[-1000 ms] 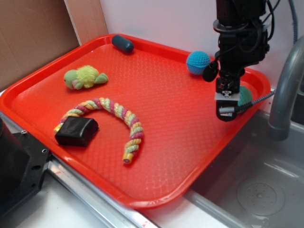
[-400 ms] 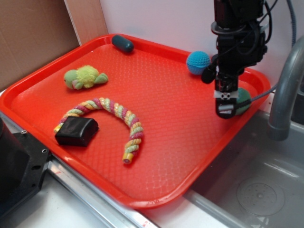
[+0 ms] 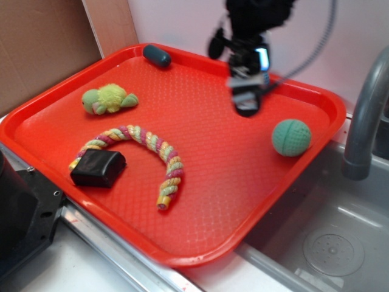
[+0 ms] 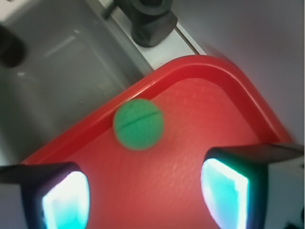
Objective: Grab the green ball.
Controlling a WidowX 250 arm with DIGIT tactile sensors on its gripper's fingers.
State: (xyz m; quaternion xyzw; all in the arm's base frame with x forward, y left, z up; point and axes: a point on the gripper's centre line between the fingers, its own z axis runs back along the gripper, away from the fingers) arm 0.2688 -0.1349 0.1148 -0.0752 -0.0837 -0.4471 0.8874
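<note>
Red tray [image 3: 200, 243] on a pale bench [image 3: 79, 274] beside a steel sink [image 3: 328, 237], white wall behind, brown board at upper left. Green ball [image 3: 292, 137] lying free on the tray's textured floor near the right rim, close to the corner by the grey faucet [image 3: 364, 115]; grooved surface plain to see, nothing touching it. Seen from the wrist, the same green ball [image 4: 138, 123] resting just inside the tray's raised edge [image 4: 71, 138], sink basin beyond, ball well ahead of the two fingertips [image 4: 64, 200] and not between them. Pincer [image 3: 247, 100] blurred, hanging above the tray's far middle, left of the ball and apart from it, empty; wrist view shows its two fingers spread wide with bare red tray between. Dark arm and cable rising out of the top of the exterior view. Farther off, a dark teal oblong object [image 3: 157, 55] against the tray's back rim. Fuzzy yellow-green plush toy [image 3: 109, 99] toward the left side. Multicoloured rope toy [image 3: 149, 152] curved across the tray's middle, one end just beside a black block [image 3: 98, 168] near the front left edge. Dark equipment [image 3: 24, 207] at lower left, off the tray.
</note>
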